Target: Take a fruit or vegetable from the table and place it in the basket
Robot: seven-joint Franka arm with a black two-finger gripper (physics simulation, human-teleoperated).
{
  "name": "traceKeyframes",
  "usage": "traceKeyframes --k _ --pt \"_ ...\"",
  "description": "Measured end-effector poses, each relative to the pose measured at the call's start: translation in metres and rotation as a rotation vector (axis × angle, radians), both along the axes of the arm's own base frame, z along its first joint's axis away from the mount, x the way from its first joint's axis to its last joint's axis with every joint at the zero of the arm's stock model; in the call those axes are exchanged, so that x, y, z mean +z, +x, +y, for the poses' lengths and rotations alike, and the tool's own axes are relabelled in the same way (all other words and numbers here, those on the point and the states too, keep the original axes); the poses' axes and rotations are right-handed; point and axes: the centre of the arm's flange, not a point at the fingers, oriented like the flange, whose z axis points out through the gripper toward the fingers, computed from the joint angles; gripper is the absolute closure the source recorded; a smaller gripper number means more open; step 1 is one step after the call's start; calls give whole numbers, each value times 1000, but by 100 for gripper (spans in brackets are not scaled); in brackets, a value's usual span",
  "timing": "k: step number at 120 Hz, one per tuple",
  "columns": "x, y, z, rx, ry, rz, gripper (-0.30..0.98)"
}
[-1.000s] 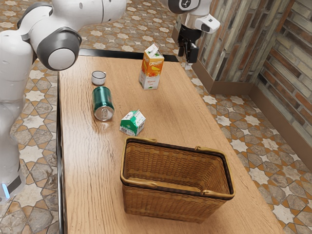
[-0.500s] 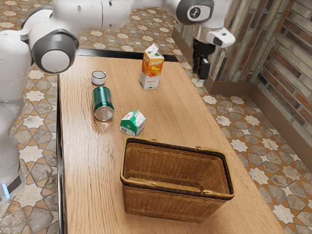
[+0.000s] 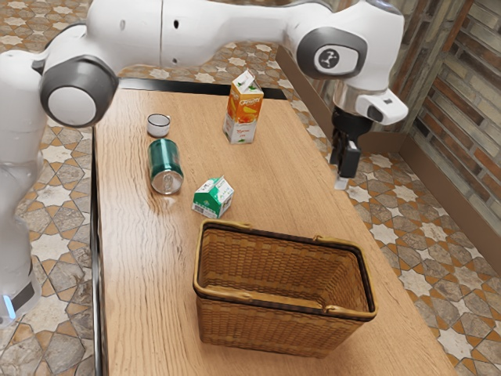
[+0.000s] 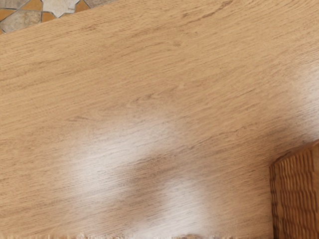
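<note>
Beyond the brown wicker basket [image 3: 266,330], the black claw [image 3: 341,177], spread or closed I cannot tell, seems searching; next, locate produce.

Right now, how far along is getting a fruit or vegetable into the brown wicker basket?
Nothing looks delivered: the basket is bare inside where visible. The raised black gripper seems empty. The pick, the carry and the drop all look left.
</note>
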Motion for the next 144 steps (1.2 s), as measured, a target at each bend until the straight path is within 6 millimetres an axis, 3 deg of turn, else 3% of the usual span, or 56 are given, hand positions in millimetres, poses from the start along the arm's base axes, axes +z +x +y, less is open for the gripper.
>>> traceKeyframes --k 47,69,101,131,144 --pt "-13 -78 46 53 -14 57 0" --pt "-17 -79 61 88 -10 39 0" --pt "-14 -80 52 160 -11 28 0" --pt "-44 -81 54 245 15 81 0" --pt "-46 -85 42 248 12 82 0"
